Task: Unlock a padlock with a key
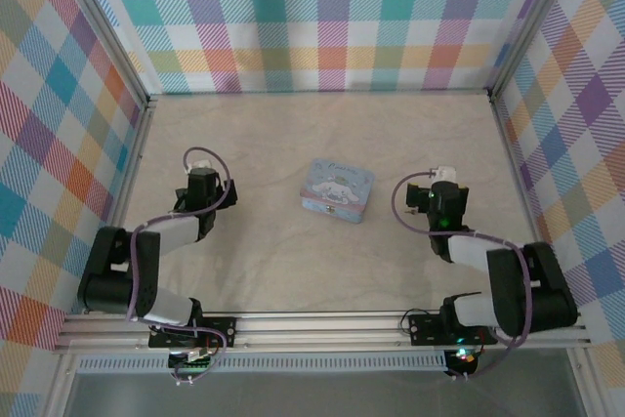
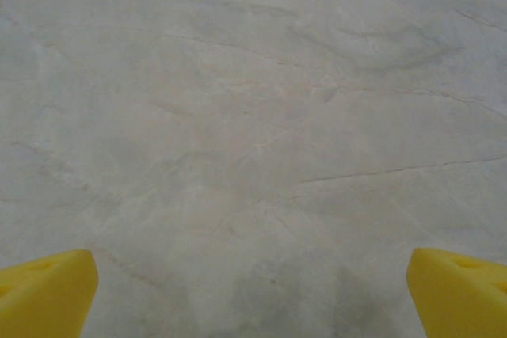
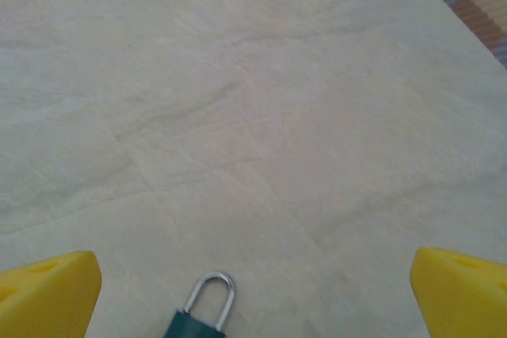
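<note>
Since both grippers hang wide open w/ nothing in them, the task looks to be at its opening step: approach, no grasp made yet. The right gripper [image 3: 255, 294] sits low over the bench [image 1: 264, 271], jaws spread to the max. The padlock [image 3: 204, 313] lies flat on the bench betw. its yellow fingertips [image 3: 47, 290], nearer the one on the left of the wrist view and touching neither. Its silver shackle [image 3: 212, 297] points away from the wrist. The dark teal body is cut off by the frame edge, so whether the shackle is latched can't be told for sure. From above, that puts the lock on the right side of the bench, apart from the pale blue tin [image 1: 337, 189] at centre.

The left gripper [image 2: 253, 294] is likewise fully open, over bare bench on the left, holding nothing.

Judgement: the lock isn't secured and the key isn't in a gripper, so nearly all the work remains. The next move prob. calls for the right gripper to centre on the lock body, drop a touch and close across it, keeping the keyhole end exposed. The body is small and flat, so the pinch has to land square or it'll skid. The left arm then needs the key, gripped by the bow & lined up w/ the slot.
</note>
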{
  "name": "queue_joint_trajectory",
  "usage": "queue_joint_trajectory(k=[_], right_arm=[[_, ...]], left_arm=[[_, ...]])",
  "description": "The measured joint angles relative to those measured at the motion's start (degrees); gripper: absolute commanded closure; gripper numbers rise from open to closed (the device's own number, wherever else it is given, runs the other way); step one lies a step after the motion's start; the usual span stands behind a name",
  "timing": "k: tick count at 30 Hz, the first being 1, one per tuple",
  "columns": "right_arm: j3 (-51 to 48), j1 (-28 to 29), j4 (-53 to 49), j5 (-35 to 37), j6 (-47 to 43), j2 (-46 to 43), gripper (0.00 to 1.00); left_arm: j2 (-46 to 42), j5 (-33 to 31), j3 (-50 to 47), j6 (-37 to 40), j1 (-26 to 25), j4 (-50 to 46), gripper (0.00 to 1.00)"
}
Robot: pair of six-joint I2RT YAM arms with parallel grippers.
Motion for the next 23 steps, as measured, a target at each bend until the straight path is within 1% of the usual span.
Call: queue_joint_trajectory(k=[3,5,8,9,11,16,23], right_arm=[[0.48,0.09,7.56,-0.96,-2.38,5.60,0.01],[0.83,-0.52,8.44,-3.13,-2.95,7.10,0.00],[0.87,-4.42,11.82,-8.02,-2.25,8.15,0.00],[0.98,-5.31,13.44,-8.74,-2.05,9.16,0.00],[1.66,-6.80,12.72,-9.81,-1.66,10.16,0.00],[2.14,-6.86,12.79,-12.39,-1.22,10.32,0.00],[3.61,-8.28,11.69,-15.67,-0.33,10.32,0.00]], left_arm=[[1.90,2.23,-1.53,2.32,0.35,8.68,0.00],[3.91,4.09,-4.79,3.19,0.92,17.38,0.00],[5.77,6.12,-6.82,4.00,1.55,19.80,0.00],[5.99,6.45,-6.84,4.07,1.57,20.24,0.00],[6.01,7.10,-6.84,4.44,1.57,22.16,0.00],[6.01,7.56,-6.84,5.09,1.55,24.72,0.00],[6.01,7.65,-6.84,5.16,1.55,24.83,0.00]])
